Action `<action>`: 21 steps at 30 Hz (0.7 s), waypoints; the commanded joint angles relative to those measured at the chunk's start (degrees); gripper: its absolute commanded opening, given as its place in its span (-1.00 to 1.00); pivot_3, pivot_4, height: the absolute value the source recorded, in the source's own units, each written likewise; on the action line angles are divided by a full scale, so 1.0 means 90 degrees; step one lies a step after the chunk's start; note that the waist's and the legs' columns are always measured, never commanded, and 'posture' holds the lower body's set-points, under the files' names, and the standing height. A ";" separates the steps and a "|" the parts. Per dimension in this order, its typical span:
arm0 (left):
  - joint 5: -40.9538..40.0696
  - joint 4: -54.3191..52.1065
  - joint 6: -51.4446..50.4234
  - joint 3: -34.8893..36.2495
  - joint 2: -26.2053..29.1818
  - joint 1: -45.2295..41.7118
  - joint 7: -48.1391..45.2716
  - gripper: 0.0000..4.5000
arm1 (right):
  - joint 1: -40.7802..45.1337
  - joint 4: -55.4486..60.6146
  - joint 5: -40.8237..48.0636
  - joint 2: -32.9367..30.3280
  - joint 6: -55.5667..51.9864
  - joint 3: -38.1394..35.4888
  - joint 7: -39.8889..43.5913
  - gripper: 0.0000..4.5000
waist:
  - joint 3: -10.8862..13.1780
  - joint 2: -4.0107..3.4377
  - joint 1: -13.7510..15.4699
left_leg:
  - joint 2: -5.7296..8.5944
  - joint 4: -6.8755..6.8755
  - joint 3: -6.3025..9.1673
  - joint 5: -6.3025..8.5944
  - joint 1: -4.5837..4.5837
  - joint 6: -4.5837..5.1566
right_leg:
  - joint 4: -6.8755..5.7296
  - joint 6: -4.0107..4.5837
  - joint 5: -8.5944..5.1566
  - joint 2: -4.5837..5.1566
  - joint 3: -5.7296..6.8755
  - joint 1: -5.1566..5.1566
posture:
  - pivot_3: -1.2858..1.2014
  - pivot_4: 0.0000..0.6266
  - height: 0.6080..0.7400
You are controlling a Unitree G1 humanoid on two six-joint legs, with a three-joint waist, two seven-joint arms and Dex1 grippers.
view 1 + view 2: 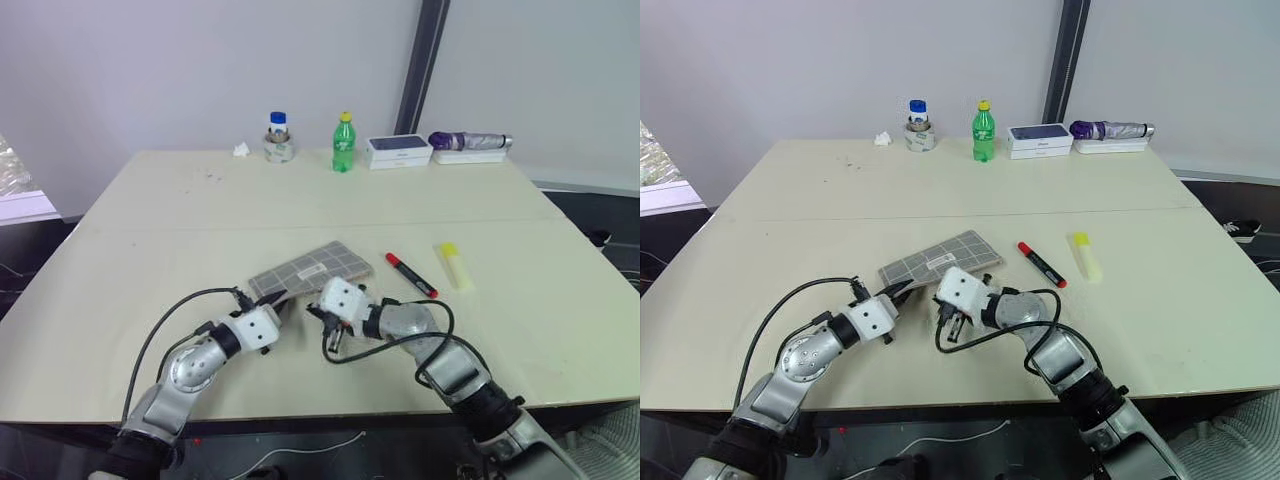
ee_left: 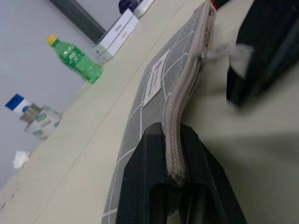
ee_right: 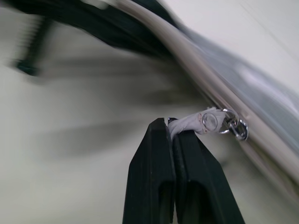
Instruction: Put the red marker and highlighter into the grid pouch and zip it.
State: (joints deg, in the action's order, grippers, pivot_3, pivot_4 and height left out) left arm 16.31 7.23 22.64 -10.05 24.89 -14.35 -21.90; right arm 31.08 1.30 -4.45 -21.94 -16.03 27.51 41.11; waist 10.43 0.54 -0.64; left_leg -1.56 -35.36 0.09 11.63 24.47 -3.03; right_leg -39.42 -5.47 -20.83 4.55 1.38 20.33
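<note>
The grid pouch (image 1: 318, 266), grey with white lines and a small white label, lies on the table in front of me. My left gripper (image 2: 171, 134) is shut on the pouch's zipper edge at its near left end. My right gripper (image 3: 170, 124) is shut on the grey zipper pull (image 3: 206, 122), just off the pouch's near edge. The red marker (image 1: 411, 274) lies on the table to the right of the pouch. Further right lies the yellow highlighter (image 1: 453, 263). Both are apart from the pouch and from the grippers.
Along the table's far edge stand a green bottle (image 1: 343, 144), a white box (image 1: 398, 151), a folded purple umbrella (image 1: 471, 142), a tape roll with a blue-capped bottle (image 1: 278, 138) and a crumpled tissue (image 1: 241, 150). The table's front edge (image 1: 330, 412) runs just below my arms.
</note>
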 commanded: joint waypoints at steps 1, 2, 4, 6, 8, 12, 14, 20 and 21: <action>0.0066 -0.0035 0.0060 -0.0075 -0.0051 -0.0085 0.0075 -1.00 | 0.0342 0.0106 -0.0430 -0.0138 0.0941 0.0373 0.0409 -0.98 | 0.0000 0.0000 -0.0007 | 0.0000 0.0000 0.0003 0.0000 0.0000 0.0000 | 0.0000 0.0000 0.0000 0.0000 0.0000 0.0000 | 0.03 -0.52 1.00; 0.0072 -0.0037 0.0055 -0.0083 -0.0065 -0.0089 0.0079 -1.00 | 0.0395 0.0042 -0.0480 -0.0142 0.1133 0.0406 0.0474 -0.98 | 0.0000 0.0000 -0.0008 | 0.0000 0.0001 0.0004 0.0000 0.0000 0.0000 | 0.0000 0.0000 0.0000 -0.0001 0.0000 0.0000 | 0.03 -0.52 1.00; 0.0105 -0.0013 0.0062 -0.0113 -0.0092 -0.0098 0.0081 -1.00 | 0.0532 -0.0109 -0.0618 -0.0166 0.1625 0.0540 0.0665 -0.98 | 0.0000 0.0000 -0.0009 | -0.0001 0.0001 0.0004 0.0000 0.0000 0.0000 | 0.0000 0.0000 0.0000 -0.0001 0.0001 0.0000 | 0.03 -0.52 1.00; 0.0115 -0.0012 0.0065 -0.0128 -0.0110 -0.0101 0.0080 -1.00 | 0.0639 -0.0256 -0.0777 -0.0169 0.2050 0.0628 0.0780 -0.98 | 0.0000 0.0000 -0.0009 | -0.0001 0.0000 0.0003 0.0000 0.0000 -0.0001 | 0.0000 0.0000 0.0000 -0.0001 0.0001 0.0000 | 0.03 -0.52 1.00; 0.0108 -0.0019 0.0065 -0.0133 -0.0110 -0.0105 0.0075 -1.00 | 0.0743 -0.0390 -0.0897 -0.0099 0.2359 0.0635 0.0791 -0.98 | 0.0000 0.0000 -0.0004 | -0.0001 -0.0001 0.0003 0.0000 0.0000 -0.0001 | 0.0000 0.0000 0.0000 -0.0001 0.0001 -0.0001 | 0.03 -0.52 1.00; 0.0137 -0.0018 0.0058 -0.0128 -0.0091 -0.0098 0.0100 -1.00 | 0.0831 -0.0489 -0.1057 0.0013 0.2652 0.0615 0.0826 -0.98 | 0.0000 0.0000 -0.0002 | -0.0002 -0.0002 0.0003 -0.0001 0.0000 -0.0001 | 0.0000 0.0000 0.0000 -0.0001 0.0001 -0.0002 | 0.03 -0.52 1.00; 0.0126 -0.0039 0.0051 -0.0105 -0.0091 -0.0089 0.0119 -1.00 | 0.0812 -0.0544 -0.1216 0.0037 0.2732 0.0592 0.0723 -0.98 | 0.0000 0.0000 -0.0003 | -0.0001 -0.0002 0.0003 -0.0001 0.0000 -0.0002 | 0.0000 0.0000 0.0000 -0.0001 0.0001 -0.0002 | 0.03 -0.52 1.00; 0.0094 -0.0143 0.0080 -0.0008 -0.0031 -0.0009 0.0191 -1.00 | 0.0604 -0.0647 -0.1225 -0.0210 0.2830 0.0222 0.0602 -0.39 | 0.0000 0.0000 -0.0004 | -0.0002 -0.0002 0.0004 -0.0001 -0.0001 -0.0002 | 0.0000 0.0000 0.0000 -0.0001 0.0001 -0.0002 | 0.03 -0.52 1.00; 0.0119 -0.0150 0.0087 0.0020 -0.0017 -0.0002 0.0238 -1.00 | 0.0521 -0.0592 -0.1179 -0.0289 0.2775 0.0142 0.0627 -0.12 | 0.0000 0.0000 -0.0001 | -0.0002 -0.0002 0.0003 -0.0001 -0.0001 -0.0002 | 0.0000 0.0000 0.0000 -0.0001 0.0001 -0.0002 | 0.03 -0.52 1.00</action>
State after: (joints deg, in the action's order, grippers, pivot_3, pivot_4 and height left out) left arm 17.39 7.36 22.96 -10.57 24.39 -14.41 -20.71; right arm 35.98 -6.09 -16.11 -23.80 8.30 31.79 47.12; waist 10.43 0.54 -0.65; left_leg -1.57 -35.38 0.12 11.62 24.47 -3.05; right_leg -39.42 -5.47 -20.83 4.54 1.39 20.30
